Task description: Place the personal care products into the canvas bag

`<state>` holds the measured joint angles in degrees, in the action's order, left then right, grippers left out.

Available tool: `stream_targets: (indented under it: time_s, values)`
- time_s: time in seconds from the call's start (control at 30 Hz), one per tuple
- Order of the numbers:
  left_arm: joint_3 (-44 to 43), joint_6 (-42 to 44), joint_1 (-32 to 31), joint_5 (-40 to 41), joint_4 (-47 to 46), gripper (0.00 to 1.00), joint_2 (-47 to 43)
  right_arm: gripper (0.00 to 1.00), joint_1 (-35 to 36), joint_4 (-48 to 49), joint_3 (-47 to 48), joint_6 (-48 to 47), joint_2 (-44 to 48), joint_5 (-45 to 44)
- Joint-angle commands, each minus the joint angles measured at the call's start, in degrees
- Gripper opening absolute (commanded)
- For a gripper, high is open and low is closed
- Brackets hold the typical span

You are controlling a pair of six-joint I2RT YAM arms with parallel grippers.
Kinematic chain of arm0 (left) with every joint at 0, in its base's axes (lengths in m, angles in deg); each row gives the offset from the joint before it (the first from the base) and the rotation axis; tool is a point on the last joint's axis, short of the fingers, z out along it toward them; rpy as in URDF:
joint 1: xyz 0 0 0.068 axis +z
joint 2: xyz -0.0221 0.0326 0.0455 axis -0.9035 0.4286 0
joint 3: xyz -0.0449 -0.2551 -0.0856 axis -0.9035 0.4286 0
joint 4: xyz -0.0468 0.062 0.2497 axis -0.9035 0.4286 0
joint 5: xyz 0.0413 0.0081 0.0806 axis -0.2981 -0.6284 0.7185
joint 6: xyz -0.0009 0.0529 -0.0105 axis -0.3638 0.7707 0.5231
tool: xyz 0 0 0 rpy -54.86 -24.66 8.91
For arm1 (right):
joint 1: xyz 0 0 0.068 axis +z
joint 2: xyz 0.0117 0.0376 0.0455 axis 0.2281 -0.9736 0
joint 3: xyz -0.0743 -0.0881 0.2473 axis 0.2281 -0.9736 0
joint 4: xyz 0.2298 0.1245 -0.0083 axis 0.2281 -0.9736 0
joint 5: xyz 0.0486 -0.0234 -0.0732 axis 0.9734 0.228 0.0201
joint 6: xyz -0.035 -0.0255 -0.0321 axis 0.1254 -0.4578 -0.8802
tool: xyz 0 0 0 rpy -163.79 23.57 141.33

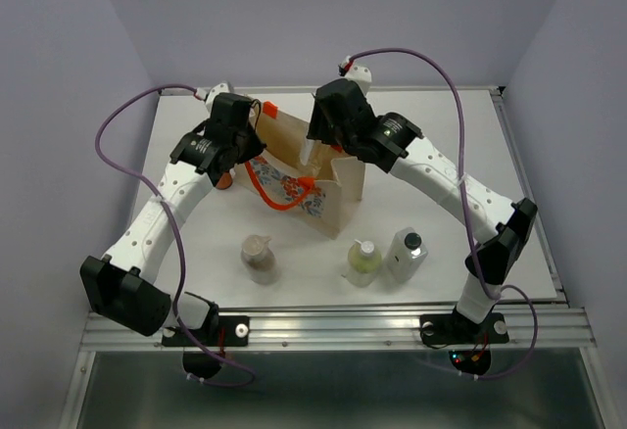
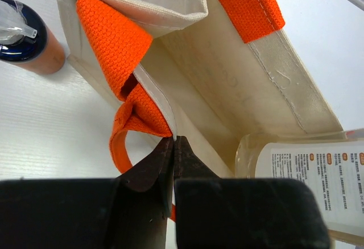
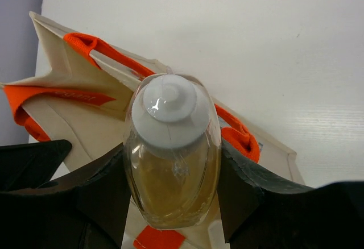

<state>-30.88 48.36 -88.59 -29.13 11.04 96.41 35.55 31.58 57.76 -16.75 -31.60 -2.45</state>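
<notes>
Amber bottle (image 3: 172,169) in right tool (image 3: 172,189)

Your left arm (image 1: 157,209) and right arm (image 1: 443,178): white links, black joints. Purple cable (image 1: 106,127) loops off each wrist. Black base plates (image 1: 221,331) on metal rail (image 1: 333,324). Left gripper (image 2: 173,142): dark wedge fingers (image 2: 149,170).

The canvas bag (image 2: 273,90) is pale cloth, a bit rough, with stitched seams. Its handles (image 2: 114,38) are thick orange woven strap and look bumpy. The amber bottle (image 3: 170,186) is clear, shiny plastic with a smooth white cap (image 3: 169,112). The table (image 3: 273,44) is white and dull. The fingers (image 3: 250,195) of the right gripper (image 3: 172,164) are dull black plastic.
</notes>
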Motion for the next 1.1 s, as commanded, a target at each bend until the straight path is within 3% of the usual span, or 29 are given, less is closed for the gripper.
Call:
stream_targets:
  time_s: [0.0,0.27,0.6,0.77,0.93,1.07]
  values:
    - [-0.9,-0.3,-0.2,0.2,-3.3,0.0,-1.7,0.01,0.2,7.6,2.3,1.4,3.4,-1.1]
    - [-0.1,-1.3,-0.2,0.1,-3.5,0.0,-2.8,0.01,0.8,1.2,1.2,5.3,-0.5,-4.1]
    - [0.6,-2.2,-0.2,0.6,-3.7,0.0,-4.3,0.01,11.8,0.0,6.1,0.4,-7.5,-19.5]
    - [1.3,-2.9,-0.2,-0.1,-4.0,0.0,-5.4,0.01,11.8,0.0,4.1,1.0,-10.1,-20.8]
    - [1.7,-3.1,-0.2,0.6,-3.7,0.0,-6.8,0.01,11.8,-1.3,3.6,-0.1,-9.9,-30.4]
    - [1.9,-3.2,-0.2,1.8,-3.6,0.0,-8.1,0.01,11.8,-0.8,-2.5,-2.0,-7.2,-29.1]
